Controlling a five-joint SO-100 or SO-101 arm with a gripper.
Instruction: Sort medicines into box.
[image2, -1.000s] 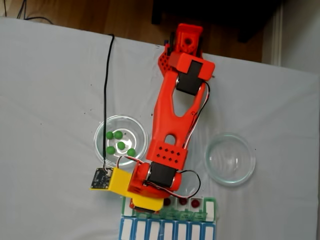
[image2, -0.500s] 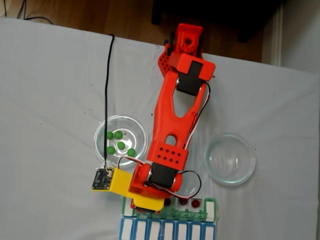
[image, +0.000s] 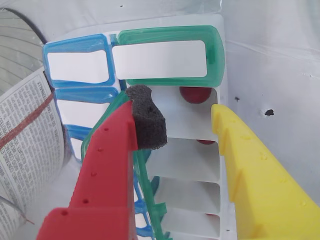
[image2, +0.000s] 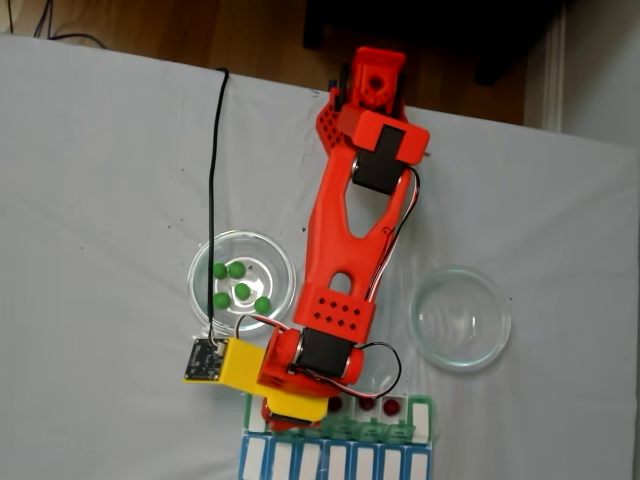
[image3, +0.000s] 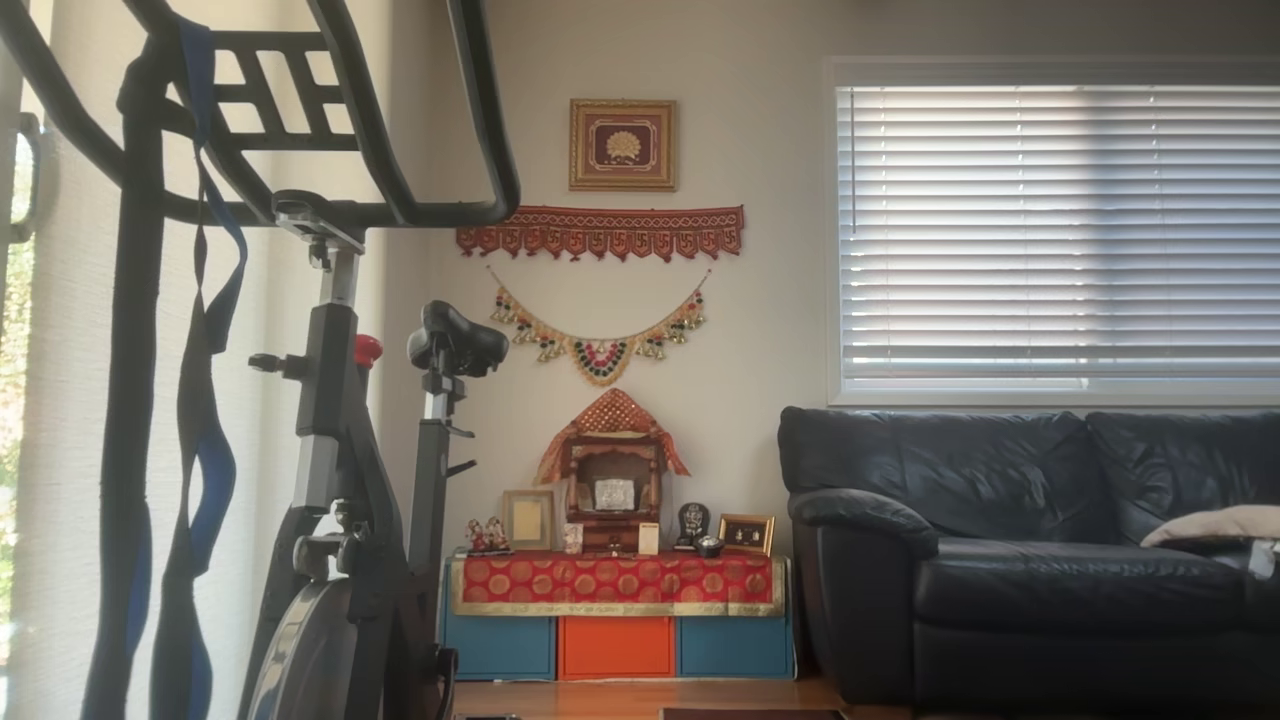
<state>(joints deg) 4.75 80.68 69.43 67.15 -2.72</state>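
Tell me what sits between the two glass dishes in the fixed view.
In the fixed view, the red arm crosses the white cloth between the dish with green balls and the empty dish.

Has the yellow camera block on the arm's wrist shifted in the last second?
No. In the fixed view the yellow camera block sits the same way below the clear glass dish holding green balls.
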